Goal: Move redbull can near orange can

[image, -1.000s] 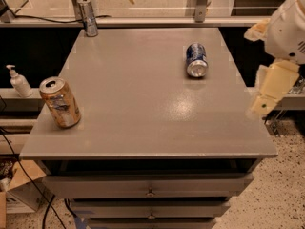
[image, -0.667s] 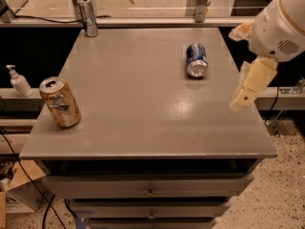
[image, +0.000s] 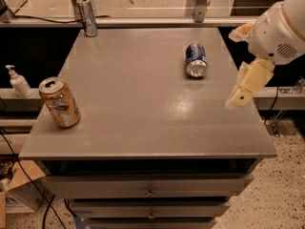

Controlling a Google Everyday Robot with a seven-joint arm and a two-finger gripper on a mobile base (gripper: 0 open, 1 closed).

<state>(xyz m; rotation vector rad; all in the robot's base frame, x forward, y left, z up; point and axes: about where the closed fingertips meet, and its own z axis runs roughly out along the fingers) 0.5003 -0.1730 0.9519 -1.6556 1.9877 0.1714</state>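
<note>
The redbull can (image: 86, 17), slim and silver-grey, stands upright at the far left corner of the grey table (image: 138, 99). The orange can (image: 59, 102), copper-orange with pale markings and a silver top, stands upright near the front left edge. The gripper (image: 240, 94) hangs over the table's right side, on a white and cream arm that comes in from the upper right. It is far from both cans and holds nothing that I can see.
A blue can with white marks (image: 196, 59) lies on its side at the back right, just left of the gripper. A white pump bottle (image: 18, 81) stands on a ledge left of the table. Drawers (image: 150, 190) front the table; a cardboard box (image: 16, 187) sits on the floor at lower left.
The arm has moved left and inward over the table's right side, with the gripper now closer to the blue can. The cans have not moved.
</note>
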